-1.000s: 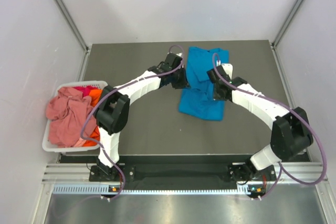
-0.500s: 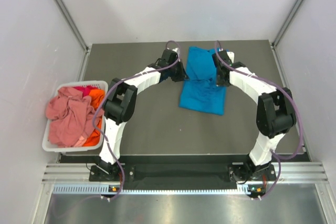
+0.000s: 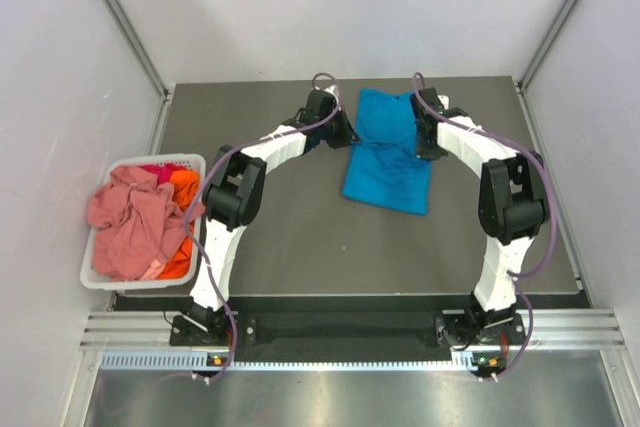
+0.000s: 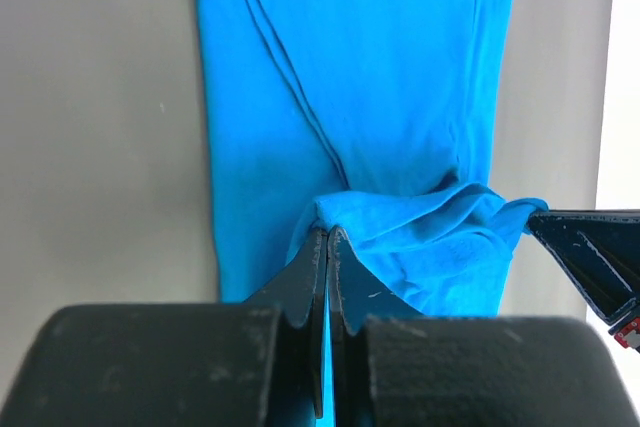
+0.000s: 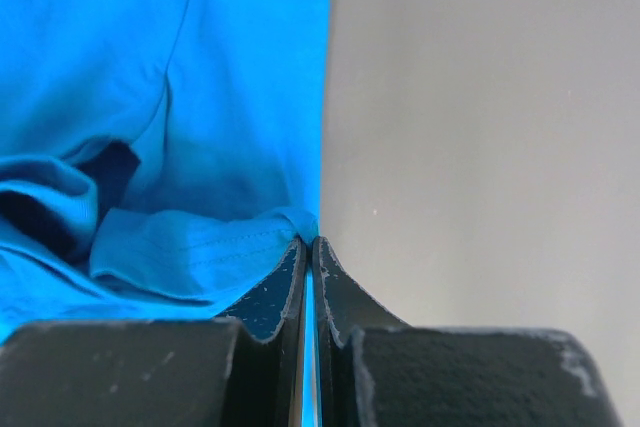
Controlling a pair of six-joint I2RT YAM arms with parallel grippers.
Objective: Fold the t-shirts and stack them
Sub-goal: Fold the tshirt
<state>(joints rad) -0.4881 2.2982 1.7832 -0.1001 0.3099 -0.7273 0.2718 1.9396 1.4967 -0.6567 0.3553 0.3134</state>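
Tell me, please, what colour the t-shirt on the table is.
The t-shirt is plain turquoise-blue, clearest in the left wrist view.

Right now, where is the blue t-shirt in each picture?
Top view: the blue t-shirt lies at the far middle of the table, between the left claw and the right claw.
Left wrist view: it fills the upper middle, with a fold pinched in the left claw.
Right wrist view: it fills the left half, with its edge pinched in the right claw.
Shared landmark: the grey table beside the shirt.
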